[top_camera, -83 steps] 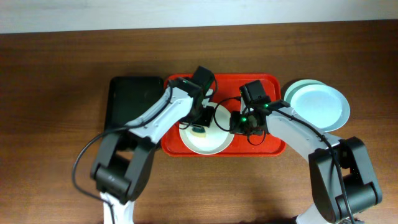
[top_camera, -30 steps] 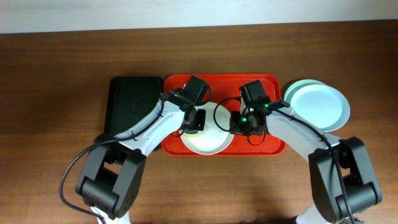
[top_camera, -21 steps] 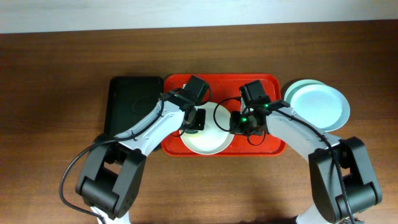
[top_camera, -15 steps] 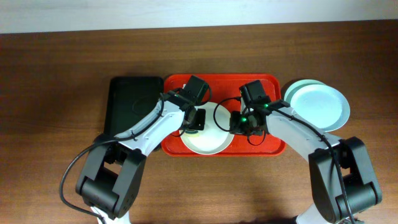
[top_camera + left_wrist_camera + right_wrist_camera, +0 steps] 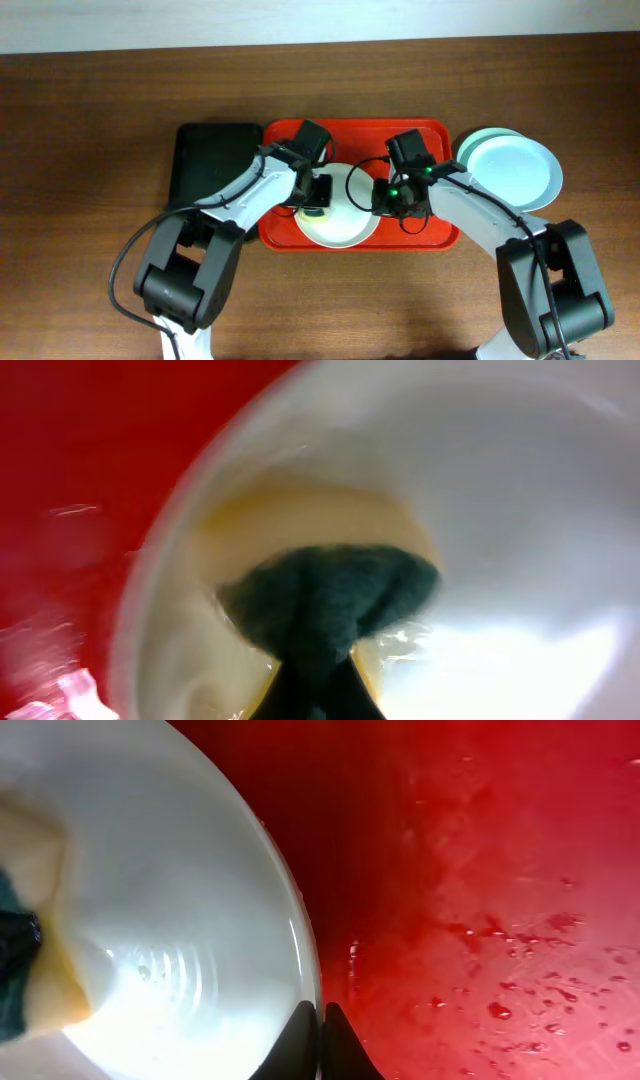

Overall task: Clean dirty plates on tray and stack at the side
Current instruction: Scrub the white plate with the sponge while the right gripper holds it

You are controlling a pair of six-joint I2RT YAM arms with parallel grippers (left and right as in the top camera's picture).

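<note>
Pinching a green-and-yellow sponge (image 5: 330, 595), my left end effector (image 5: 315, 199) presses it onto the white plate (image 5: 346, 228); my right end effector (image 5: 321, 1025) nips that plate's rim.

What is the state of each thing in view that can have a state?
white plate: lying on the red tray, rim pinched
sponge: gripped, pressed on the white plate
left gripper: shut on sponge
right gripper: shut on white plate
pale blue plates: stacked beside the tray
</note>
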